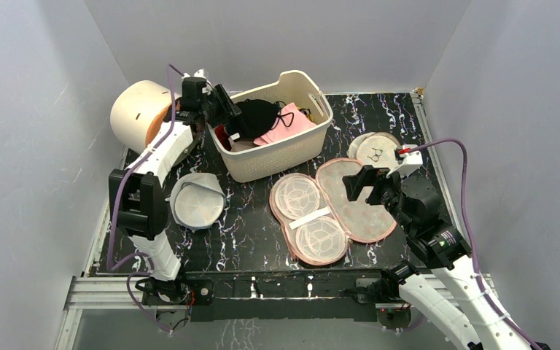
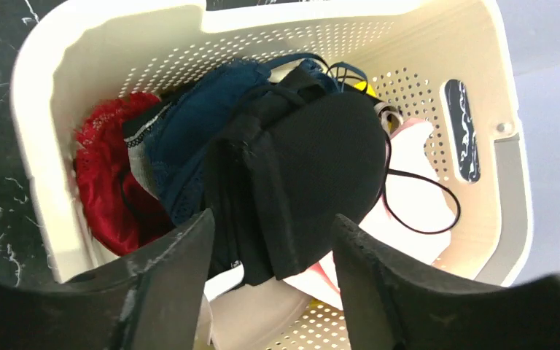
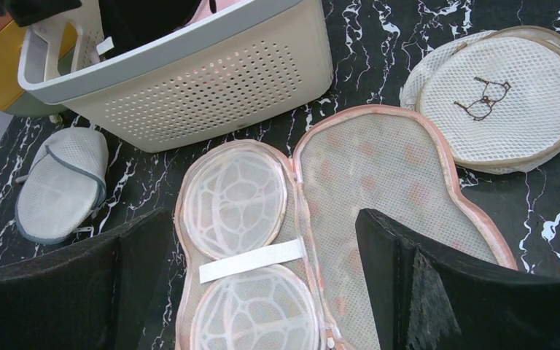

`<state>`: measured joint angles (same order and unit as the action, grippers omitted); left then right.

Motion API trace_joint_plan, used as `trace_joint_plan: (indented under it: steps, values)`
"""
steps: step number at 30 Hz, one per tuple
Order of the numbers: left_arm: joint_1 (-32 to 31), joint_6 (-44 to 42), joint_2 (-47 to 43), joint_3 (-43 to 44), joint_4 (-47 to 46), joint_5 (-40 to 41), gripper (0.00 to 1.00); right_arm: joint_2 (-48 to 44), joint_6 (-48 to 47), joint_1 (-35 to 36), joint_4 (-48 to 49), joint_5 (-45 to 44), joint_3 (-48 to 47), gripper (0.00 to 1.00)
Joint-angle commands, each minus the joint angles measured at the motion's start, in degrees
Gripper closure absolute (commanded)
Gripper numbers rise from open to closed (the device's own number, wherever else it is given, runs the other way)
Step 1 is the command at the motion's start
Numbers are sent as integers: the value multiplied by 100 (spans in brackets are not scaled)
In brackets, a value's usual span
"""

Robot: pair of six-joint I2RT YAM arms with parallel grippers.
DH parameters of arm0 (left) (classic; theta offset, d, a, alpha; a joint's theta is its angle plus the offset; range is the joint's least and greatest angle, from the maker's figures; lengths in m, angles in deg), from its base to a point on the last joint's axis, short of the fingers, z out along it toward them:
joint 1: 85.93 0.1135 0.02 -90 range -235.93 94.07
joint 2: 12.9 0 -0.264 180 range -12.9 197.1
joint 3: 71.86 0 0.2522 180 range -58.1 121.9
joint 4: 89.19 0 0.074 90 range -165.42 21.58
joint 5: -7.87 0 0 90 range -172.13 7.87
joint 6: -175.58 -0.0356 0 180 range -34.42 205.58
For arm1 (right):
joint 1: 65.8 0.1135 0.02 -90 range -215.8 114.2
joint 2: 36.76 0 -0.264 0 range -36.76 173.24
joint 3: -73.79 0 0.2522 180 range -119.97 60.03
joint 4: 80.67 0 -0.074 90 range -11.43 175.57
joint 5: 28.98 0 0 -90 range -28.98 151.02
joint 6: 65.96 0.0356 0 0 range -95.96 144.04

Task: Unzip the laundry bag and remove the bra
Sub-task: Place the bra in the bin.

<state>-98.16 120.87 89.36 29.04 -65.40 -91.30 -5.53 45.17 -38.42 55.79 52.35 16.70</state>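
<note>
**In the basket (image 1: pixel 277 164), the bra (image 2: pixel 313 168) lay on the pile**

Above it hung the left gripper (image 2: pixel 271 220), its jaws apart. On the table (image 1: pixel 248 226) beside the basket, the laundry bag (image 3: pixel 364 175) lay spread open beneath the right gripper (image 3: pixel 262 219), whose jaws stood wide apart.

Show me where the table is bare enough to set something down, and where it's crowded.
Barest: the strip between the white mesh bag and the open laundry bag, in front of the basket; also the back right corner beyond the round mesh discs. Crowded: the right side, where discs, laundry bag and right gripper bunch together.
</note>
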Motion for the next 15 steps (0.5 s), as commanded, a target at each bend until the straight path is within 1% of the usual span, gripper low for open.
trace_joint_plan:
  steps: [1,2,5,8,9,11,12,15]
  values:
    - [10,-679,-884,34,188,650,33,70,21,22,277,-98,-39,2]
    - [11,-760,-1111,-93,121,731,28,114,27,22,277,-94,-42,2]
    - [18,-896,-1586,-487,-133,756,20,217,32,22,271,-81,-44,2]
    - [6,-1002,-1959,-861,-473,637,16,343,36,14,251,-55,-51,2]
    - [3,-1044,-2065,-997,-620,490,14,394,39,16,248,-53,-52,2]
    - [-17,-1184,-2245,-1291,-1050,47,4,505,40,21,239,-32,-57,2]
    - [-44,-1292,-2333,-1473,-1286,-213,2,558,47,22,232,-36,-61,2]
    - [-428,-1918,-2692,-2051,-1871,-455,2,738,66,21,225,-16,-59,2]
